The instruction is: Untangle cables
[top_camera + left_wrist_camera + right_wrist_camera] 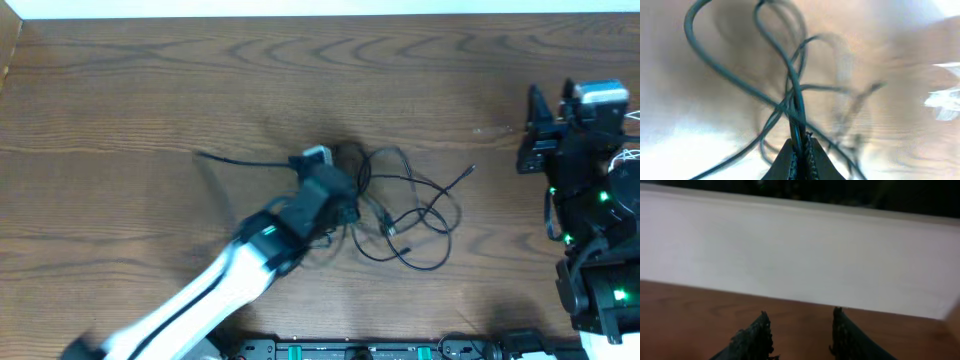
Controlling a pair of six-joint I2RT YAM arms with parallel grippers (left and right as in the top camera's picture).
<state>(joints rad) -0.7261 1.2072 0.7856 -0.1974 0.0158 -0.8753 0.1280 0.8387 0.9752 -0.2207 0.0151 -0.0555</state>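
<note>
A tangle of thin black cables (pixel 408 212) lies in loops at the middle of the wooden table (pixel 120 100). One strand (pixel 240 160) runs out to the left. My left gripper (pixel 346 208) reaches in from the lower left to the tangle's left edge. In the left wrist view the left gripper (pixel 800 143) is shut on a black cable (pixel 795 95) that rises between its fingers, with more loops crossing beyond it. My right gripper (pixel 530 130) hangs at the far right, away from the cables. In the right wrist view the right gripper (pixel 800 317) stands open with nothing between its fingers.
A pale wall or border (pixel 800 255) runs along the table's far edge ahead of the right gripper. The right arm's base and wiring (pixel 600 250) fill the right edge. A black rail (pixel 360 350) lines the front edge.
</note>
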